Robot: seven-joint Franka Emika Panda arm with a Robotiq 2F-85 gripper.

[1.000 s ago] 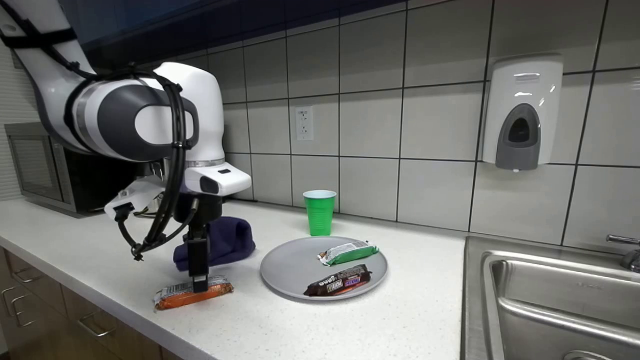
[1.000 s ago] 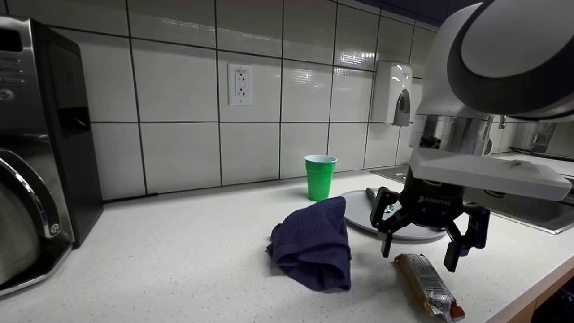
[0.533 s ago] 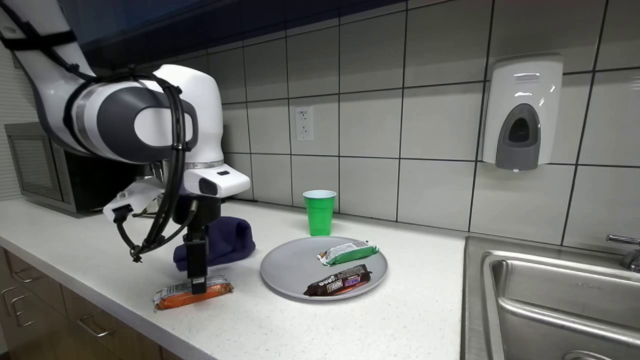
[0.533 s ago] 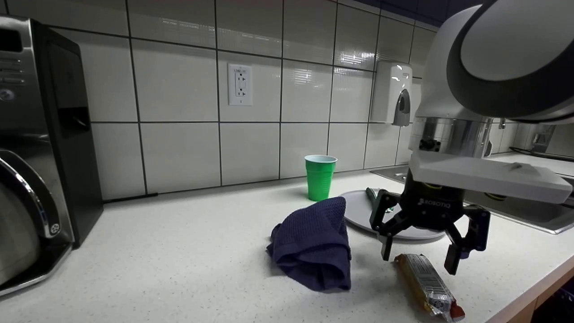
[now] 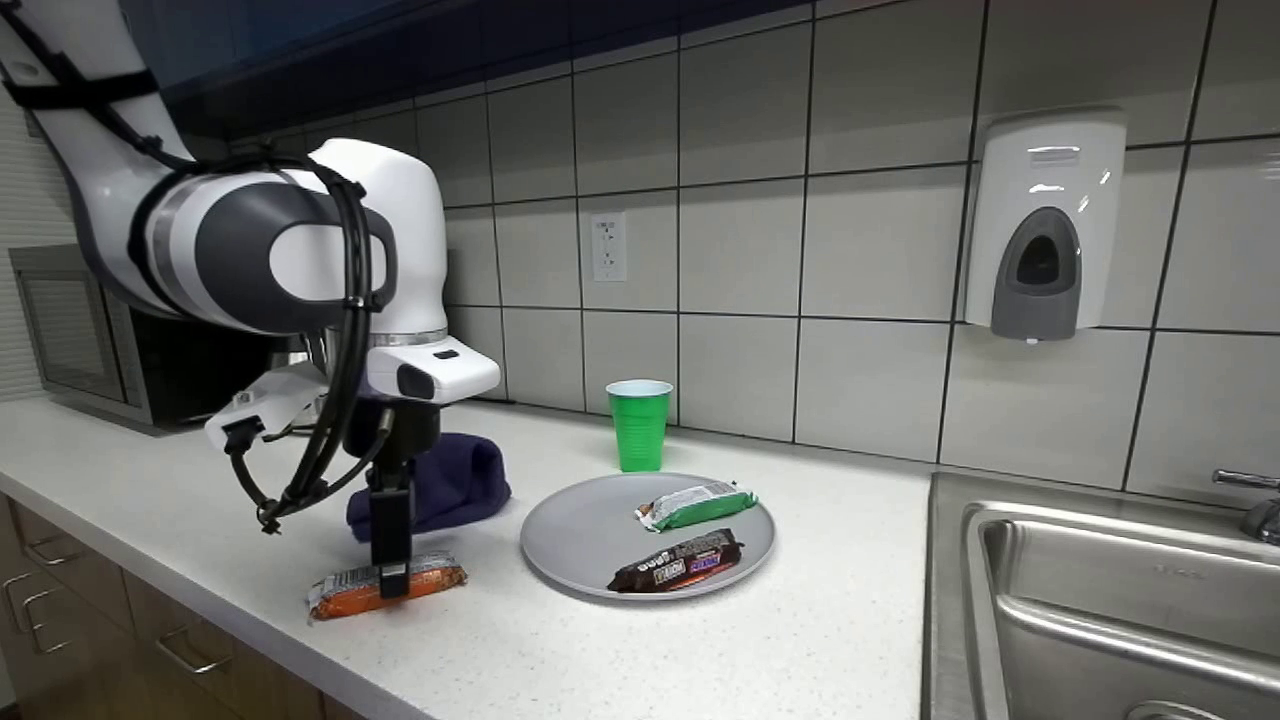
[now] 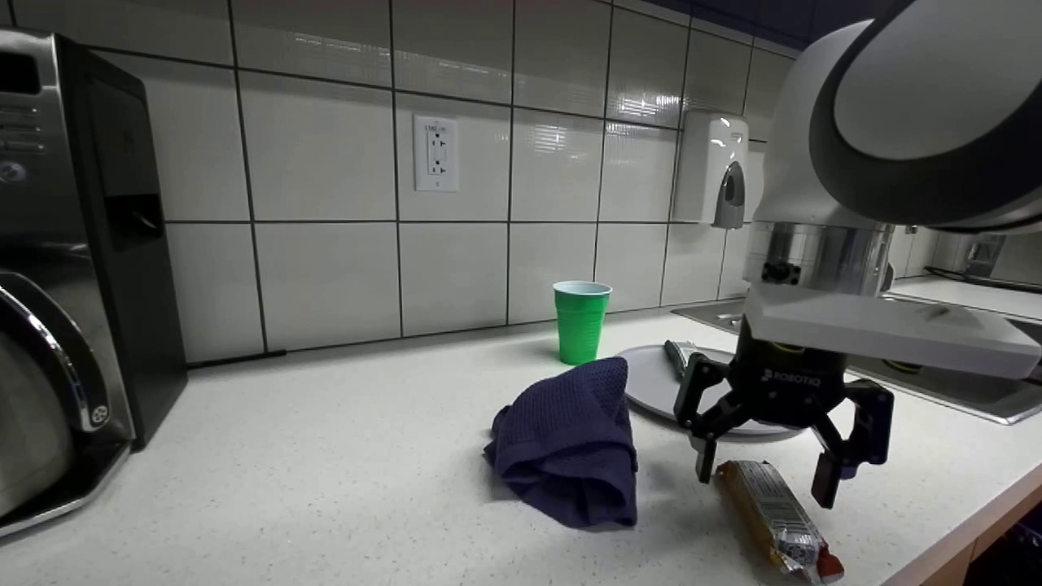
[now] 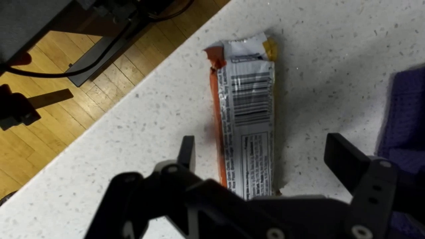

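Robot claw [image 6: 765, 482] pointed downward, jaws spread wide, gap on each side of the orange-wrapped bar [image 7: 247, 113], bar lying flat near the front edge of the table [image 5: 800, 650], purple cloth [image 6: 570, 456] nearby, gray plate [image 5: 575, 530] farther from that edge, carrying green-wrapped bar [image 5: 705, 508] and brown-wrapped bar [image 5: 675, 565], green cup [image 5: 640, 430] upright near the rear edge
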